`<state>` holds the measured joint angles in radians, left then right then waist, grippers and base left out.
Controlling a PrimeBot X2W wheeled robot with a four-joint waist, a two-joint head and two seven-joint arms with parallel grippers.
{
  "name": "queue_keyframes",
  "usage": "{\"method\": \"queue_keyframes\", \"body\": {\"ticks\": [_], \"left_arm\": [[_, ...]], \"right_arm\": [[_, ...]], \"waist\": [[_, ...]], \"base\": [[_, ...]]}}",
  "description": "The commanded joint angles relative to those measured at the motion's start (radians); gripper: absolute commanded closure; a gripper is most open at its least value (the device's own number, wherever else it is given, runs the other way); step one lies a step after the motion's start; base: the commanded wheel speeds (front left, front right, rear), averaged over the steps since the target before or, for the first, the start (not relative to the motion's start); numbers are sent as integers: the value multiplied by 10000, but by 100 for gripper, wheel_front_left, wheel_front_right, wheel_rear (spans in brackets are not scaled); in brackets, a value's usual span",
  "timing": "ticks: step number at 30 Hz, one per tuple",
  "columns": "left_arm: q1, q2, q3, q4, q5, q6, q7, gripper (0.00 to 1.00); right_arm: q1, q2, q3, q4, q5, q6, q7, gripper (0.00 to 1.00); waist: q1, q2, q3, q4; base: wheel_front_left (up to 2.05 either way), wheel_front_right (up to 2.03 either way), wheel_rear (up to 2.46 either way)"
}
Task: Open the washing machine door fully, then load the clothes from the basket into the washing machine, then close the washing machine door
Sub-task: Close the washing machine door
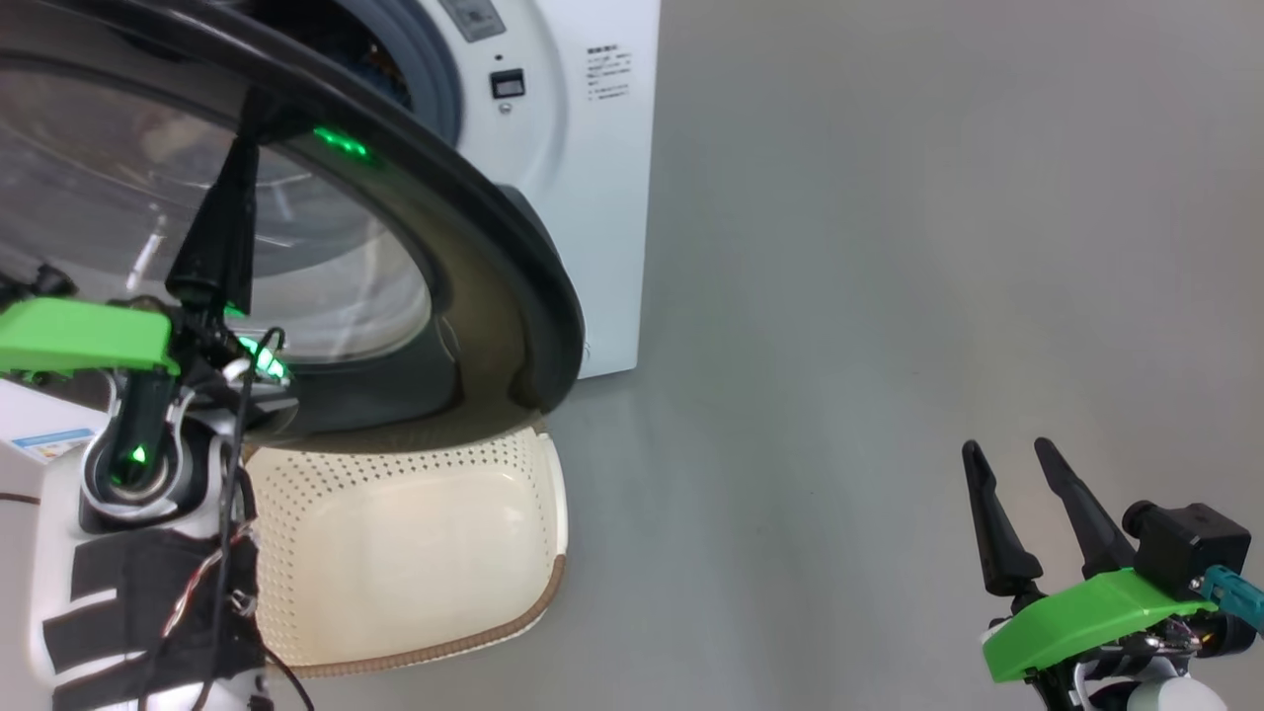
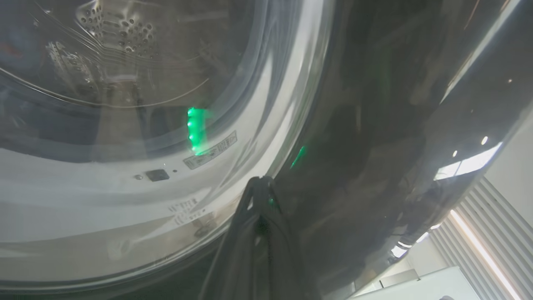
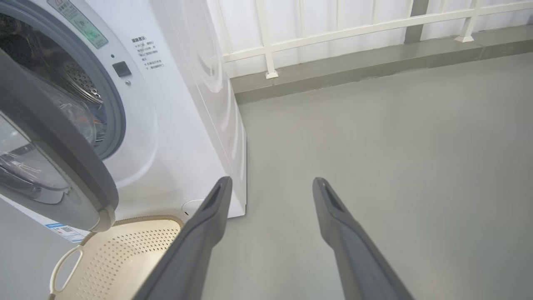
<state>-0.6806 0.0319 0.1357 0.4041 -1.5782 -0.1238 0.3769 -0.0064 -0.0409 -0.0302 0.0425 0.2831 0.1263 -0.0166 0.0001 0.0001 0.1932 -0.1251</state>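
Observation:
The washing machine (image 3: 187, 104) stands at the left with its round black door (image 1: 513, 296) swung partway out over the basket (image 1: 415, 553). My left gripper (image 1: 255, 104) is shut, its tips resting against the door's outer face at the edge of the glass window (image 2: 125, 104); in the left wrist view the joined fingertips (image 2: 260, 183) touch the glossy ring. The cream basket (image 3: 120, 258) looks empty. The clothes may be a dark patch with orange specks (image 1: 373, 61) inside the drum. My right gripper (image 1: 1007, 449) hangs open over the floor, holding nothing.
Grey floor (image 1: 889, 296) stretches to the right of the machine. A white railing (image 3: 333, 33) on a low kerb runs along the back. A white surface with a blue label (image 1: 44, 444) sits at the far left beside my left arm.

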Motion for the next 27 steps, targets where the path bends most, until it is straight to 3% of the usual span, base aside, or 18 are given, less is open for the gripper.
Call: {"method": "queue_keyframes", "body": {"ticks": [1,12,20,24,27], "left_arm": [[-419,225,199,-107,124,-69,-50,100],[-560,288,235,270,415,-69,-679,100],[-19,257,52,487,727,-69,-1365,100],[430,315,-274,456,1474,-69,-2071,100],[1068,680,-981,210,3103,-69,-3339,100]], "right_arm": [[-400,-93,252,-200,64,44,-133,0],[-509,-93,184,-63,94,44,-281,0],[-468,-93,-128,-34,-54,44,-259,0],[-451,-93,-278,-121,-195,44,-209,0],[-409,-93,-396,-198,-324,44,-139,0]], "waist": [[-1,-1,67,-113],[-1,-1,109,-125],[-1,-1,-94,251],[-1,-1,-210,505],[-1,-1,-415,723]], "base": [[0,0,0],[0,0,0],[0,0,0],[0,0,0],[0,0,0]]}}
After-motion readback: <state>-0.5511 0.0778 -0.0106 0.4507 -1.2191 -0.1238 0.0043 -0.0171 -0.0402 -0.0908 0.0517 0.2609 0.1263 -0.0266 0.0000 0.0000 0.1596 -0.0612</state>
